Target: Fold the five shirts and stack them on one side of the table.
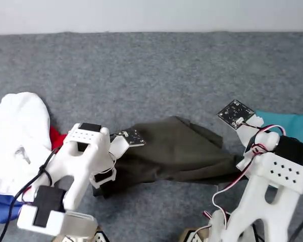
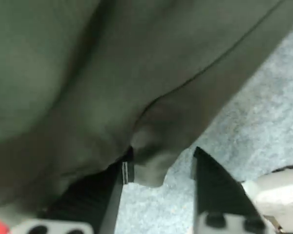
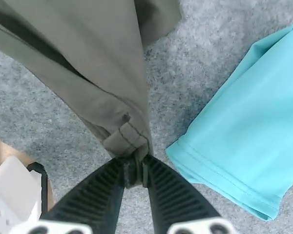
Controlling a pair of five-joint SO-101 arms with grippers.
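Note:
An olive shirt [image 1: 177, 151] lies bunched and stretched across the middle of the grey table [image 1: 141, 65] between both arms. My right gripper [image 3: 134, 165] is shut on a hem corner of the olive shirt [image 3: 88, 58], at its right end in the high view [image 1: 242, 160]. My left gripper [image 2: 161, 161] is at the shirt's left end [image 1: 105, 175]. Its jaws stand apart, with a hanging fold of the olive shirt [image 2: 136, 73] between them, touching one finger [image 2: 119, 180].
A white shirt [image 1: 17, 136] lies at the left edge over a red one [image 1: 57, 137] and a blue one [image 1: 2, 206]. A teal shirt [image 1: 288, 123] lies flat at the right edge, close beside my right gripper in its wrist view [image 3: 244, 122].

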